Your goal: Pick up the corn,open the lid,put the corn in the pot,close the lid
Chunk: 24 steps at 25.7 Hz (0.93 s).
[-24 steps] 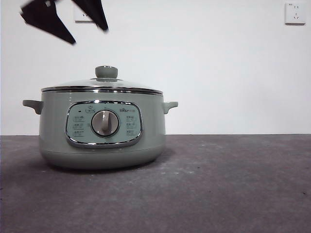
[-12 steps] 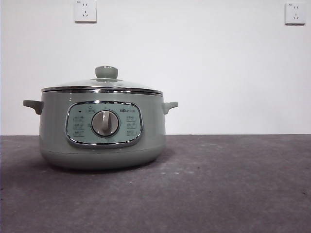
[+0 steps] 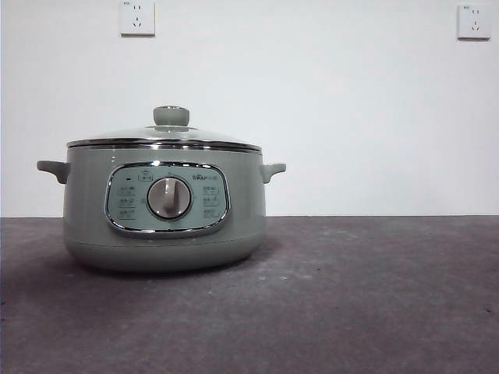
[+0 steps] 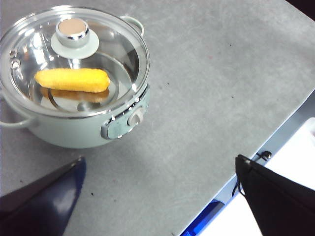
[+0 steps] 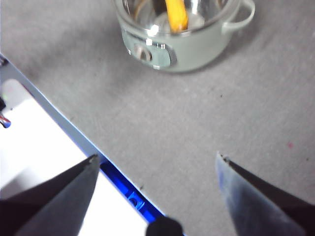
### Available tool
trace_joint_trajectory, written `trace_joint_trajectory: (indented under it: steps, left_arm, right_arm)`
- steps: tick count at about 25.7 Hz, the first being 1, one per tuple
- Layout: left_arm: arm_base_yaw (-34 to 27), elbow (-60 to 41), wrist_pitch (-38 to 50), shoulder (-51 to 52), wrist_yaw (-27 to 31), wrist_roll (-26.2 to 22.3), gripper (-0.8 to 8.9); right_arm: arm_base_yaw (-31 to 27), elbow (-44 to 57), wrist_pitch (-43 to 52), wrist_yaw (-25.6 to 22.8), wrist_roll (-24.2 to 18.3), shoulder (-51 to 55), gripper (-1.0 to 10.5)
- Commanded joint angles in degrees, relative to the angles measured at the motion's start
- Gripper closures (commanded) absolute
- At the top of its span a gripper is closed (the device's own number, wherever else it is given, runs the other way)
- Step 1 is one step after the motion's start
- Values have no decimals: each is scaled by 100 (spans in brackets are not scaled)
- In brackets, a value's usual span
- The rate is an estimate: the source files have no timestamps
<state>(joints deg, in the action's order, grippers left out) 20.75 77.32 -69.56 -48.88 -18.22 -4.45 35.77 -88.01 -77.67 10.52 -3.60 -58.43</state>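
The pale green pot (image 3: 164, 210) stands on the grey table at the left, with the glass lid (image 3: 165, 137) seated on its rim. Through the lid (image 4: 74, 54) in the left wrist view I see the yellow corn (image 4: 73, 79) lying inside the pot (image 4: 78, 128). The right wrist view shows the pot (image 5: 182, 46) with the corn (image 5: 176, 14) inside as well. My left gripper (image 4: 160, 189) is open, high above the table and away from the pot. My right gripper (image 5: 155, 177) is open too, up over the table's front edge. Neither holds anything.
Two white wall sockets (image 3: 136, 17) (image 3: 473, 21) sit on the wall behind. The table's front edge (image 4: 266, 152) with a blue strip (image 5: 125, 189) shows under both grippers. Grey tabletop (image 3: 366, 296) stretches to the right of the pot.
One second ago a black gripper hung at the top left of the front view above the pot. It has risen out of that view. The pot and lid have not moved.
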Motion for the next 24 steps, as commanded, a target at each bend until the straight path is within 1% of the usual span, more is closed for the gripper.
trace_joint_trajectory:
  steps: [1,3,11,20,21,23,24]
  left_arm:
    - [-2,7,-15,2,-74,28,804]
    - [-2,7,26,-2,-216,-4,820]
    - [-2,7,17,-42,-280,-4,817]
    - [-2,9,17,-400,-273,-17,815]
    - [-4,17,20,-402,-181,-57,814]
    - [-9,81,-66,-400,260,-9,815]
    - [-9,111,-125,-400,323,-7,814]
  right_arm:
    - [17,98,-155,20,9,7,926]
    - [17,98,-157,20,-131,4,956]
    - [17,98,-153,-7,-92,2,946]
    - [17,96,-151,-55,-94,-68,946]
    - [17,96,-151,-52,-94,-68,946]
    - [17,96,-153,-52,-94,-68,946]
    - [17,96,-151,-52,-94,-68,946]
